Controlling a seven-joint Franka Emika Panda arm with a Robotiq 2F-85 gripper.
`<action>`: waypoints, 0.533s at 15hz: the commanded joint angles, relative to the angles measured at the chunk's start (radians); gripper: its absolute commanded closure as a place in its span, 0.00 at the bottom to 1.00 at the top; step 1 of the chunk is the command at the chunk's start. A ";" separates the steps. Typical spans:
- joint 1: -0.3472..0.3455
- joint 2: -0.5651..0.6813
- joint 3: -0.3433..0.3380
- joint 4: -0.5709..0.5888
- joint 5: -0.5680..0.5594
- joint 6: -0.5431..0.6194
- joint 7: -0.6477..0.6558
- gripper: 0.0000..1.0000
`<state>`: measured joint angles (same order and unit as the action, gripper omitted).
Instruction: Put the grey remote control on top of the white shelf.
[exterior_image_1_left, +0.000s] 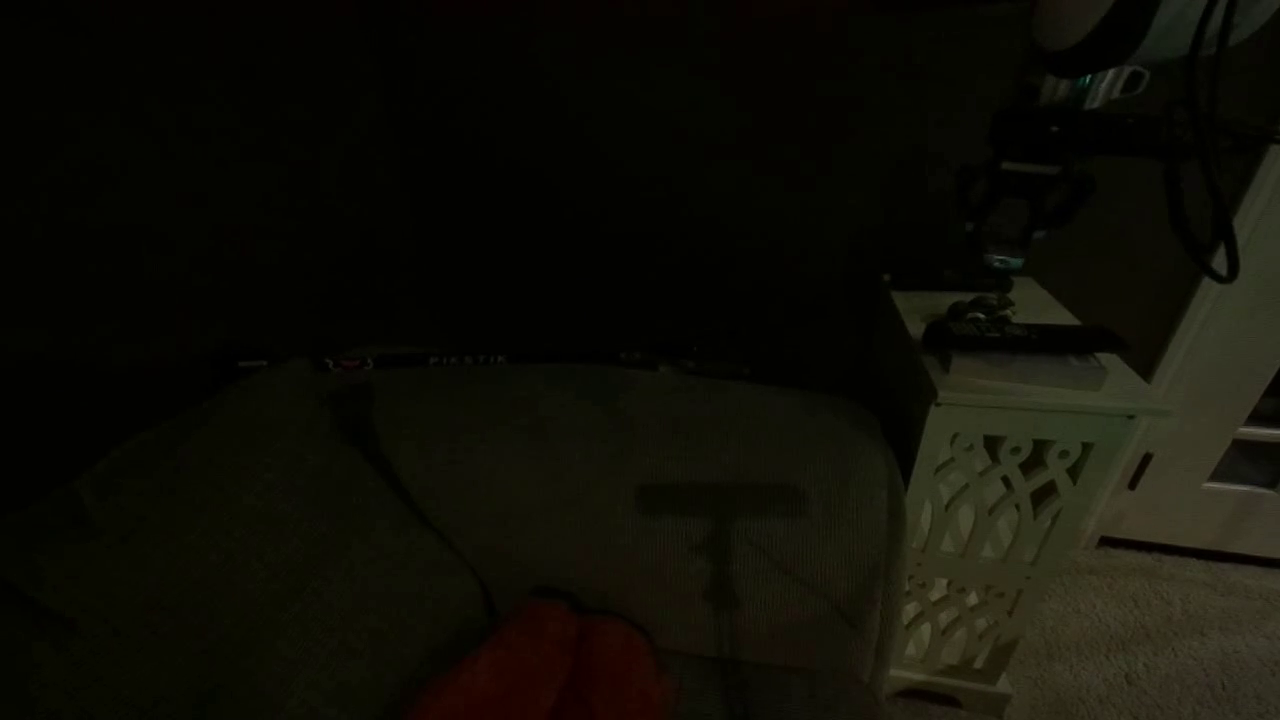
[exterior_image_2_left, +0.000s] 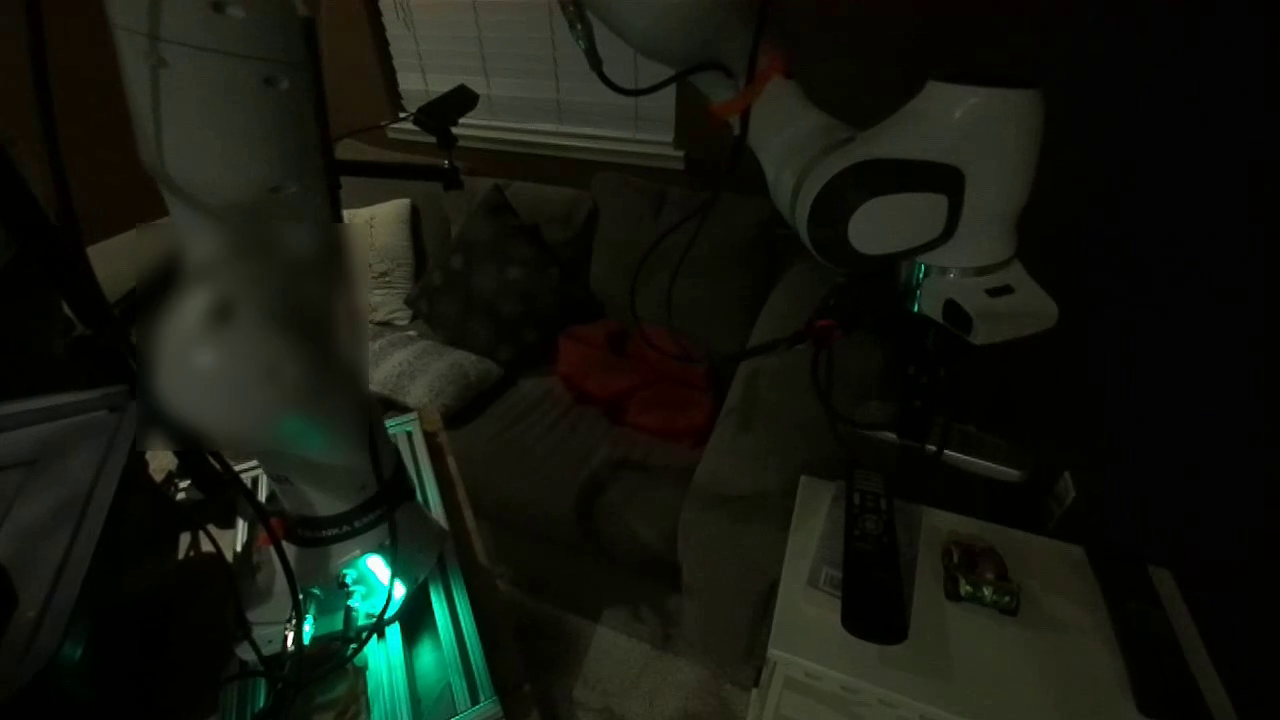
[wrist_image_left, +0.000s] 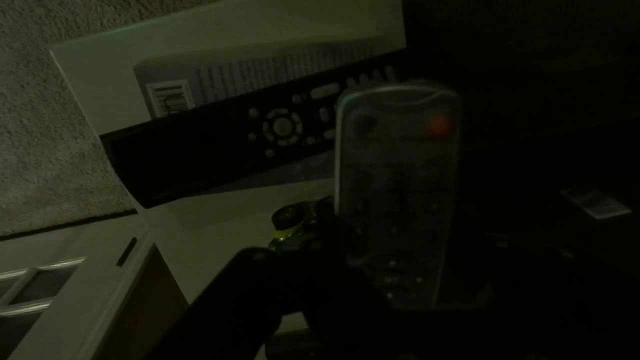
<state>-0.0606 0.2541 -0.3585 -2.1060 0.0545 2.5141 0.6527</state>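
Note:
The grey remote control is held upright in the wrist view, its red-button end away from my gripper. My gripper is shut on its lower part; the fingers are very dark. In an exterior view, the gripper points down with the remote's pale end below it, above the far part of the white shelf. The shelf's flat top also shows in an exterior view and in the wrist view. In an exterior view the gripper is too dark to make out the remote.
On the shelf top, a long black remote lies across a thin book or case. A toy car sits beside it. A dark object is at the far edge. The sofa arm adjoins the shelf; a white door stands near.

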 joint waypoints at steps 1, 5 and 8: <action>-0.031 0.001 0.036 0.005 -0.010 -0.001 0.005 0.46; -0.054 0.015 0.085 0.037 0.052 -0.008 -0.094 0.71; -0.218 0.080 0.210 0.152 0.138 -0.054 -0.340 0.71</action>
<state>-0.1293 0.2694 -0.2623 -2.0726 0.1172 2.5139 0.5102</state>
